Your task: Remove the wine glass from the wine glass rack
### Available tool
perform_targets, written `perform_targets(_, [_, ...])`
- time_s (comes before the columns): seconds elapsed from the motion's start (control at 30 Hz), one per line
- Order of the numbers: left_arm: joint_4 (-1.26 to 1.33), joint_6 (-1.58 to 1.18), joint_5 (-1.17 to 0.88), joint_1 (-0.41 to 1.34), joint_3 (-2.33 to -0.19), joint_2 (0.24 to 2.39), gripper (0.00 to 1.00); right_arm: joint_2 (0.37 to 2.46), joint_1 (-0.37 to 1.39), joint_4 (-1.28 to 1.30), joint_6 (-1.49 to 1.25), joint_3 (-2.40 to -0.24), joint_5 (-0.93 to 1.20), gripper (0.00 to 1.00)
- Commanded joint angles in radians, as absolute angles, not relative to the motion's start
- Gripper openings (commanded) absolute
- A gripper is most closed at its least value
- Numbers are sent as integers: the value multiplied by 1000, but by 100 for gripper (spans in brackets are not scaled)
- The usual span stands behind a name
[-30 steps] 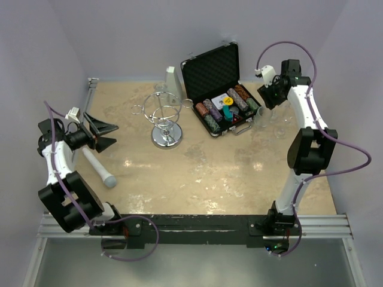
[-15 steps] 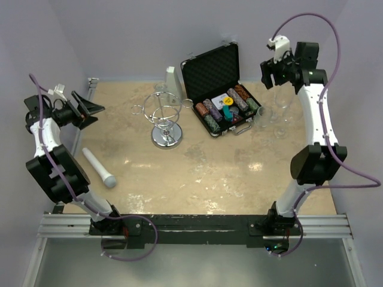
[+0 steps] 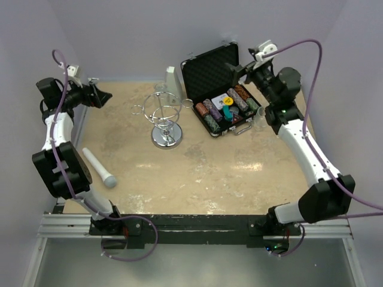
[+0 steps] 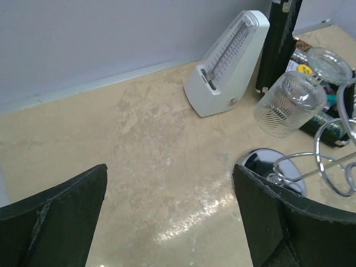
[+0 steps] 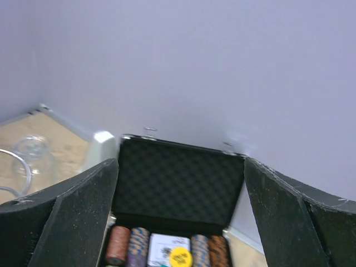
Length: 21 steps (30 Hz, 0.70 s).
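The clear ribbed wine glass point(image 4: 289, 104) is faint from overhead. It sits at the far side of the shiny chrome wire rack point(image 3: 166, 137), whose curved loops are cut off, so I can't tell whether it hangs there. The left gripper point(image 4: 169, 169) and right gripper point(image 5: 181, 161) both gape, empty.

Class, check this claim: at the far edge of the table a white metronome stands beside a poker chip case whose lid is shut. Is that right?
No. The poker chip case has its lid open and standing upright, as the top external view shows. The white metronome does stand beside it.
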State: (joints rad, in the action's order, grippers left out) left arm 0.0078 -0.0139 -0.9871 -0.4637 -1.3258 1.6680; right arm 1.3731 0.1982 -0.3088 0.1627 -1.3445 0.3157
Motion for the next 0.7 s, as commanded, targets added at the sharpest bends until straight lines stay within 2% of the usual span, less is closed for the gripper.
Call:
perform_targets(0.0, [-105, 393, -989, -388, -1394, 1706, 100, 1452, 245, -433, 54, -1390, 277, 98])
perform_targets(0.2, [-227, 747, -1061, -292, -1384, 1753, 100, 1526, 284, -371, 94, -1426, 321, 98])
perform_targets(0.47, [-103, 776, -1107, -210, -1376, 1839, 100, 1607, 290, -169, 179, -1586, 338, 98])
perform_targets(0.67, [-17, 781, -1193, -173, -1367, 1873, 100, 1655, 290, -126, 176, -1637, 356, 98])
